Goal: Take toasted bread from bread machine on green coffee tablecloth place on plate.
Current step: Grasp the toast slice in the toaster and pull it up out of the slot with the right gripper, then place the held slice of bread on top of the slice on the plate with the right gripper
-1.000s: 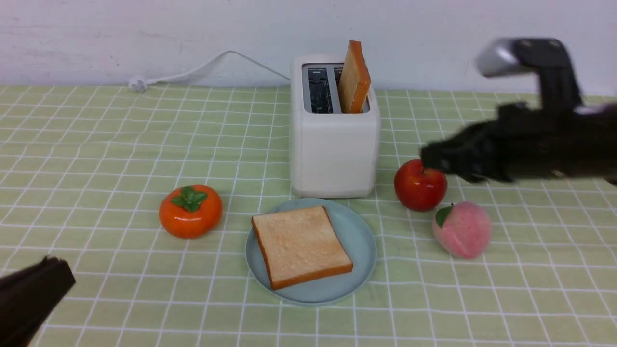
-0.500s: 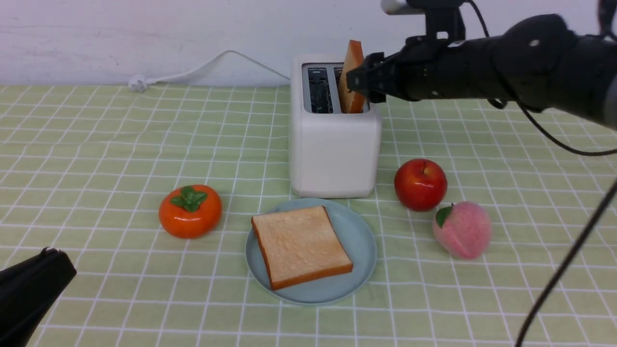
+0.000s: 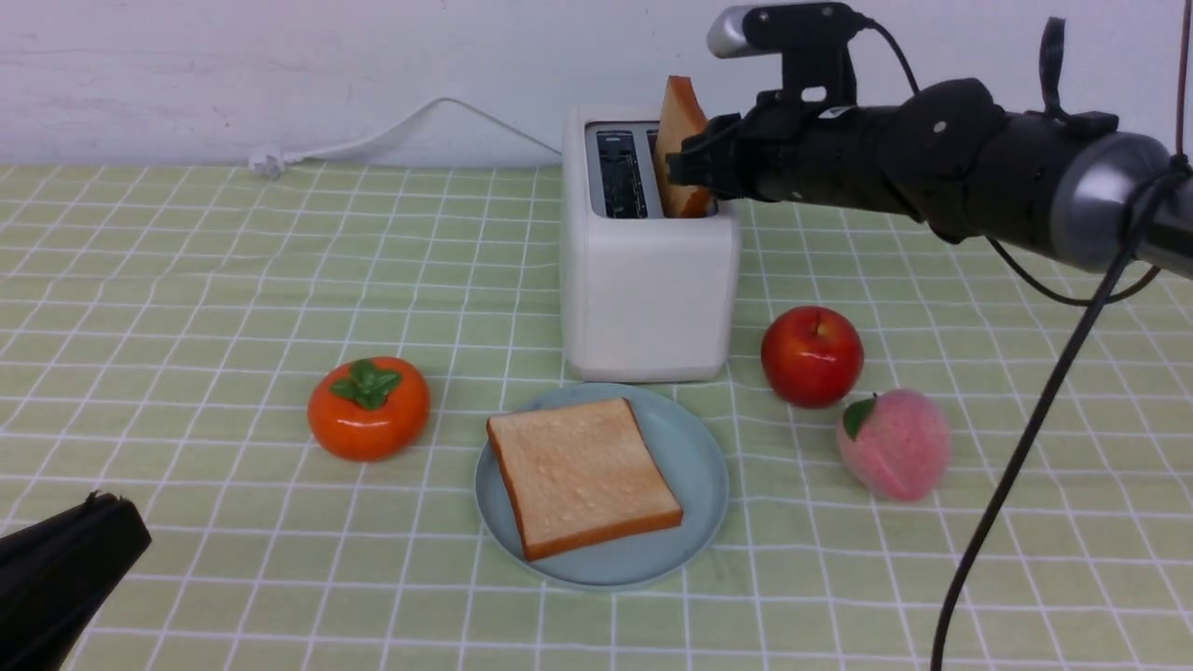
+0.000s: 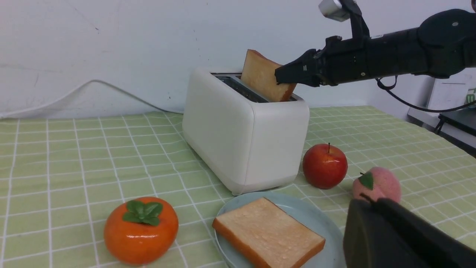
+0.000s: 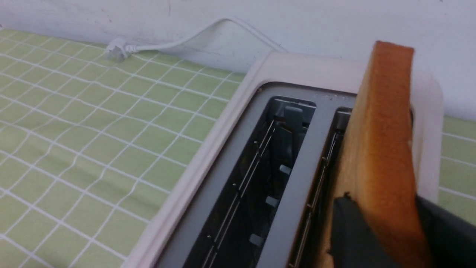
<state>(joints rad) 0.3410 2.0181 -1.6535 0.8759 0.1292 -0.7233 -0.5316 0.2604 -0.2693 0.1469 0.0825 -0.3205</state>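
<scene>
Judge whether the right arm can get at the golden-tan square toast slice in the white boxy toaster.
Yes, apparently: the black right end effector already straddles the slice, whose upper part stands clear of the slot.

A glossy orange persimmon (image 3: 369, 408) with green leaves sits left of center in the front view. Right of center is a red apple (image 3: 813, 357) with a short stem. Just below it and further right, near but apart, lies a pink peach (image 3: 895, 445) with one green leaf. A pale wall (image 3: 280, 75) fills the top.
</scene>
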